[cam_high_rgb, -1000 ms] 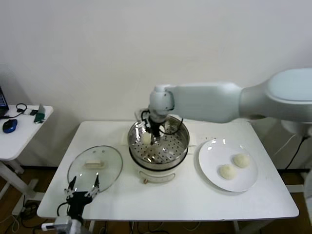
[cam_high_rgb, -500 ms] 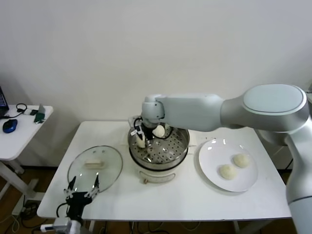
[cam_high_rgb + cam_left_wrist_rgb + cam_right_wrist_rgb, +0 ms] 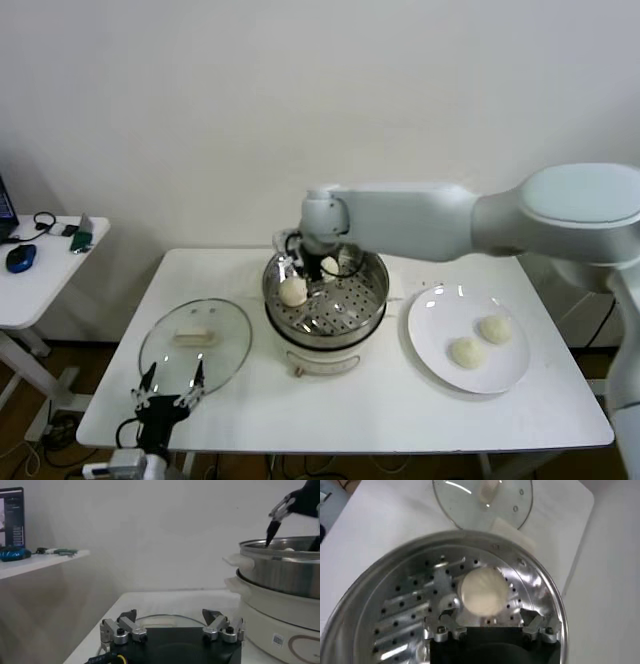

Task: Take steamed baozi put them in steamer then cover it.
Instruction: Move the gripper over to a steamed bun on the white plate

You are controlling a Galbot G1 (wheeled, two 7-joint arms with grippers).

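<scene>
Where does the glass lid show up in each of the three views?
Head view: the lid lies flat on the table, to the robot's left of the steamer.
Left wrist view: only its rim and pale handle show past the left hand.
Right wrist view: lid beyond the steamer.
Shared landmark: the steamer.

The right arm reaches in from the robot's right, its thick white upper link running almost level across the scene and bending down at the wrist. The right gripper [image 3: 314, 268] points downward with its jaws spread wide and nothing between its fingers [image 3: 442, 630]. The left arm is parked low at the near left corner of the bench; the left gripper [image 3: 170, 385] points forward, jaws wide apart and holding nothing.
</scene>
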